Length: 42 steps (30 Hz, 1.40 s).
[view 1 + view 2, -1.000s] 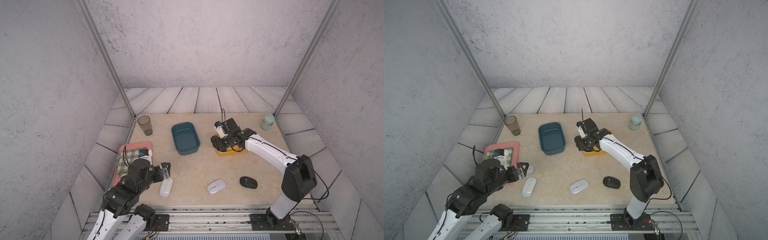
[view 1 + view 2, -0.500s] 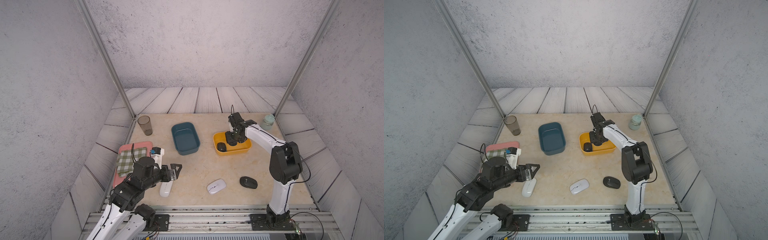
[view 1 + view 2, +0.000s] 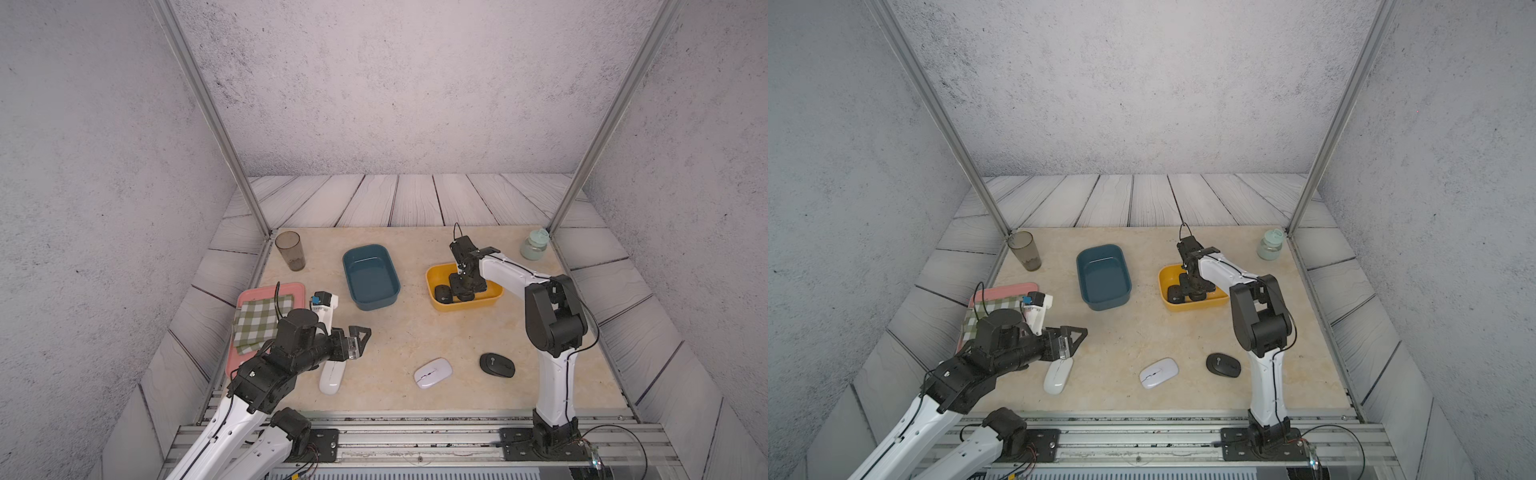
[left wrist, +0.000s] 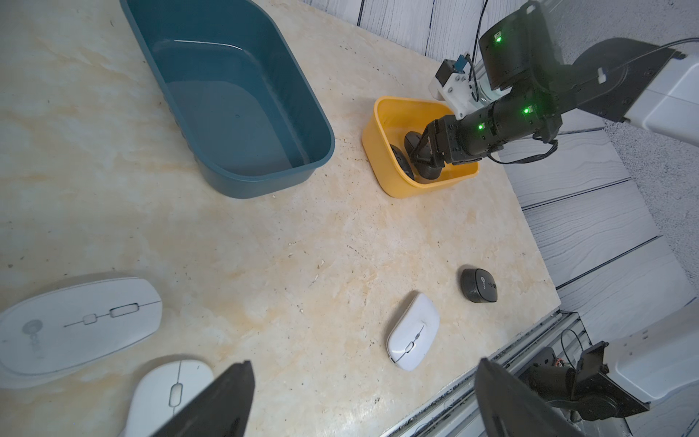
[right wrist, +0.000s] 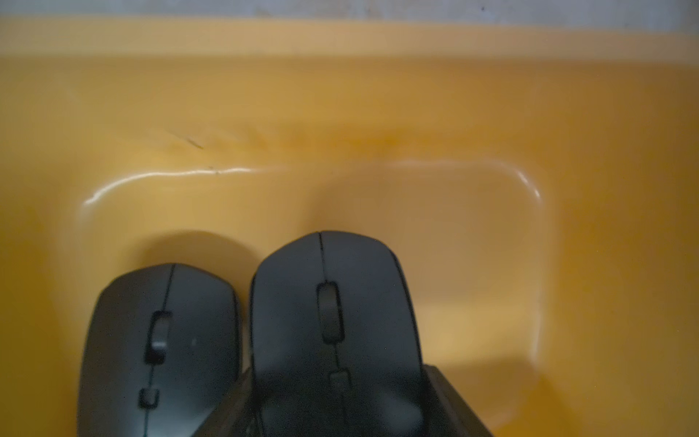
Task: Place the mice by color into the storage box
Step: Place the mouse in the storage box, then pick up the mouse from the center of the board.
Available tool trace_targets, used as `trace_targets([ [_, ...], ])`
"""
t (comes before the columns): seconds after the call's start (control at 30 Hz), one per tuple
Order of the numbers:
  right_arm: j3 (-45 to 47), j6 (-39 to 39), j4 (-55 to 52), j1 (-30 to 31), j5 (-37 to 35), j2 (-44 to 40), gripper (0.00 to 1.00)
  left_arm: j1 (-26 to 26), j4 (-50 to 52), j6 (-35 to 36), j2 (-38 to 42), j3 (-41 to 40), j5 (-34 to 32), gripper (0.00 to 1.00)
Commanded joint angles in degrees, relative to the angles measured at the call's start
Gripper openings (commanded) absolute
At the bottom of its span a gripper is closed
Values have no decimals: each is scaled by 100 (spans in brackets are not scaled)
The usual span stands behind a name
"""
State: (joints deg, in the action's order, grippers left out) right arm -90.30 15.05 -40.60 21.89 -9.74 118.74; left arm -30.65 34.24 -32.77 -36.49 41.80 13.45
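My right gripper [image 3: 465, 287] [image 5: 340, 389] reaches down into the yellow storage box [image 3: 465, 306], shut on a black mouse [image 5: 333, 321]. A second black mouse [image 5: 162, 340] [image 3: 443, 293] lies beside it in that box. My left gripper [image 3: 359, 342] [image 4: 363, 369] hangs open and empty above the table's near left. A white mouse [image 3: 331, 374] lies partly under it. The left wrist view shows two white mice [image 4: 79, 325] [image 4: 166, 397] close together there. Another white mouse [image 3: 432, 372] and a black mouse [image 3: 497, 365] lie near the front edge. The blue storage box [image 3: 376, 305] holds nothing.
A brown tumbler [image 3: 289, 250] stands at the back left corner and a jar with a green lid [image 3: 535, 245] at the back right. A pink tray [image 3: 291, 287] with a checked cloth [image 3: 255, 322] lies at the left edge. A metal rail runs along the front.
The right gripper has moved over the yellow box and sunk into it with its black mouse. The left gripper has swung right, out over the white mouse.
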Motion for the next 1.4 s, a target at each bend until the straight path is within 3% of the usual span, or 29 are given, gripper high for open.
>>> trace_targets([
  [0.0, 88, 146, 43, -27, -180, 241, 35, -28, -49, 61, 0, -93, -84, 97],
  [0.4, 188, 275, -68, -27, 37, -360, 75, -35, -163, 95, -103, -68, 25, 97],
  [0.73, 822, 395, -223, -200, 383, -1921, 87, -272, -429, 666, -727, 273, 358, 97],
  [0.9, 1492, 241, -549, -733, 939, -3031, 96, -1113, -560, 1678, -1673, 925, 307, 97],
  [1.0, 2070, 170, -629, -1371, 1220, -3714, 100, -1623, -723, 2321, -2480, 1395, 399, 98],
  [1.1, 2629, 183, -605, -2071, 1549, -4215, 99, -2045, -804, 2945, -3458, 1934, 490, 98],
  [1.37, 3641, 797, -157, -3056, 2423, -4828, 99, -2958, -532, 4478, -5908, 3623, 581, 98],
])
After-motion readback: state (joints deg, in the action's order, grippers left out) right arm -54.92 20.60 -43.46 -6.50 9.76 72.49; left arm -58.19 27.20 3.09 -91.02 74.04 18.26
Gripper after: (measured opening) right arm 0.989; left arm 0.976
